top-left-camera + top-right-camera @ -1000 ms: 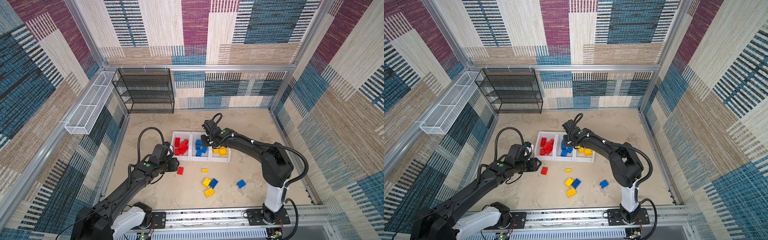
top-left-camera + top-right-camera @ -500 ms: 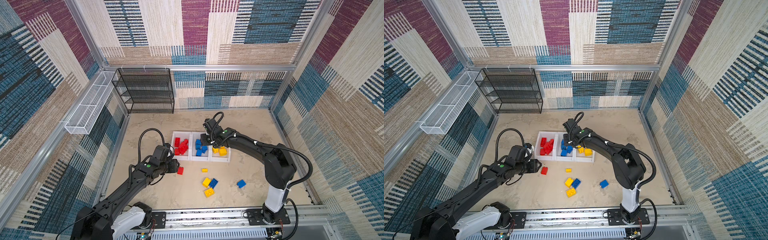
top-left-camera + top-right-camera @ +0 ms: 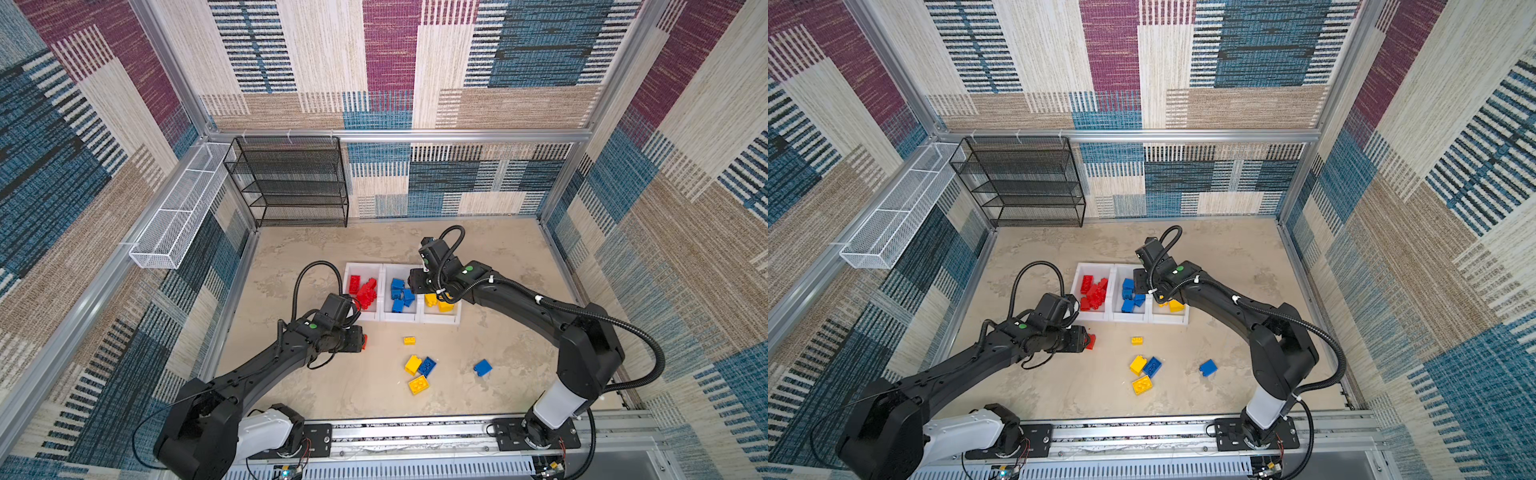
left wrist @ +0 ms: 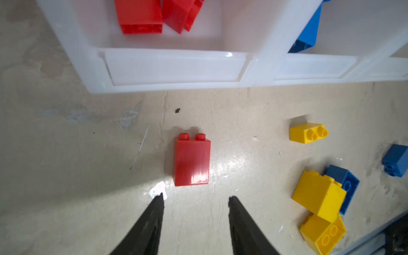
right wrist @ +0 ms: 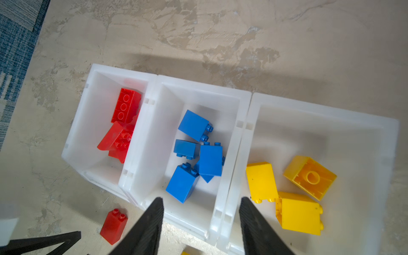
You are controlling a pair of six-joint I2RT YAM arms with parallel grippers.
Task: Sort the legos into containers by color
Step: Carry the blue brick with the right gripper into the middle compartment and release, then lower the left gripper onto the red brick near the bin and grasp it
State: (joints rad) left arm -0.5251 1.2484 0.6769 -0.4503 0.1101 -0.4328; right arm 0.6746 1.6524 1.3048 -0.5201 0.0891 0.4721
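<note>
Since it lies on its side on the beige tabletop [image 4: 66, 154], studs turned toward the bins, the tall red brick [image 4: 191, 162] is offered by its two narrow, flat flanks. It is judged light, rigid and hollow, with a glossy skin that may slip. Hold is best taken across those flanks near mid-length, clear of the studs.

In both top views the brick is found just left of centre in the lower half, apart from the bins. It is half hidden there by the left gripper [image 4: 195, 197], whose fingers are spread with nothing between them, the tips just short of the brick's base.

Above the brick in those views a row of three joined white bins is seen: the red bin [image 3: 362, 266], the blue bin [image 3: 398, 319] and the yellow bin [image 3: 441, 321], each loaded with bricks of its own colour.

To the brick's right are scattered a small yellow brick [image 3: 409, 340], a cluster of two yellow bricks and one blue [image 3: 412, 364], and a lone blue brick [image 3: 482, 368].

The right gripper [image 5: 201, 201] is poised above the blue bin's side nearest the yellow bin, fingers parted and empty.
</note>
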